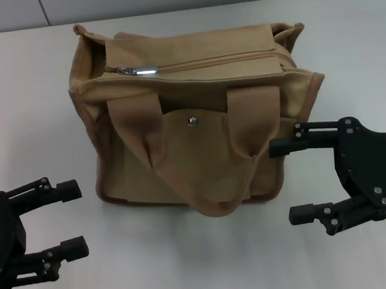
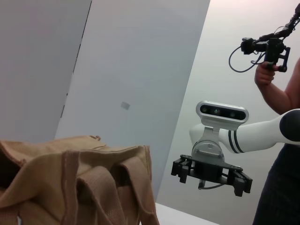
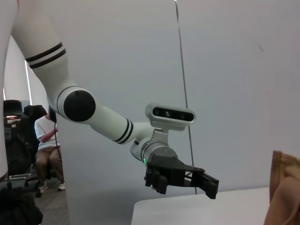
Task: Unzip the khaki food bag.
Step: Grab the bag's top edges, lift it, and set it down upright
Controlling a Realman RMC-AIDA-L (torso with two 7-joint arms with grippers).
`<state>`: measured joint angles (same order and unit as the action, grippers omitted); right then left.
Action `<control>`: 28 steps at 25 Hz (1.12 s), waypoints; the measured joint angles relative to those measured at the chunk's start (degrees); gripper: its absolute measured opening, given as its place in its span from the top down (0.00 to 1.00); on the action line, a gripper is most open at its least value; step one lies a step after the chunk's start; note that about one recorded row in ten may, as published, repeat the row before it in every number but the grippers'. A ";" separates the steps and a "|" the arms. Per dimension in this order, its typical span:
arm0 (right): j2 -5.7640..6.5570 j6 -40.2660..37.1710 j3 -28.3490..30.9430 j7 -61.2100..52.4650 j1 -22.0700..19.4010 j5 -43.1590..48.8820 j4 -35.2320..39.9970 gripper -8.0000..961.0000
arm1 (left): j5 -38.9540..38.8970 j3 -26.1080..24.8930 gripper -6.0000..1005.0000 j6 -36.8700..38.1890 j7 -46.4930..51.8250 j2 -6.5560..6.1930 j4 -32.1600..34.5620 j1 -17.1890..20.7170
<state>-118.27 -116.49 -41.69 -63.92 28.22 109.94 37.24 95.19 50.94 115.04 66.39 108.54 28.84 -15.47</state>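
The khaki food bag [image 1: 196, 110] stands in the middle of the white table, its snap-button pocket facing me and one looped strap handle hanging down the front. Its top zipper is closed, with the silver pull [image 1: 139, 71] at the bag's left end. My left gripper [image 1: 67, 221] is open and empty, low at the front left, apart from the bag. My right gripper [image 1: 289, 180] is open and empty at the bag's front right corner, its upper finger close to the bag. The bag also shows in the left wrist view [image 2: 70, 183] and at the edge of the right wrist view [image 3: 283, 192].
The white table [image 1: 26, 113] extends around the bag on all sides. A grey wall runs behind it. A person holding a camera rig [image 2: 269, 51] stands beyond my right arm, and another person [image 3: 47, 140] sits far off behind my left arm.
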 joint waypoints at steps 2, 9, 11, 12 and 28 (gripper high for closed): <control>-0.02 0.03 -0.03 0.00 0.15 0.02 0.00 0.12 | 0.00 0.00 0.18 0.00 0.02 0.05 0.02 0.00; -0.06 0.09 -0.05 0.00 -0.03 -0.02 -0.04 0.12 | -0.11 -0.05 0.20 -0.01 -0.07 0.29 0.07 0.10; -0.10 0.11 0.03 0.00 -0.16 -0.10 -0.04 0.12 | -0.10 -0.07 0.20 -0.20 -0.07 0.36 0.07 0.10; -0.10 0.11 0.03 0.00 -0.16 -0.10 -0.04 0.12 | -0.09 -0.08 0.20 -0.39 -0.07 0.39 0.07 0.10; -0.73 0.57 -0.13 0.10 -0.66 -0.31 -0.80 0.12 | -0.19 -8.22 0.24 -13.83 -3.17 5.11 -0.03 0.76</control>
<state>-119.00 -115.92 -41.82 -63.82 27.56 109.63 36.45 95.00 42.72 101.21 63.22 113.65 28.81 -14.71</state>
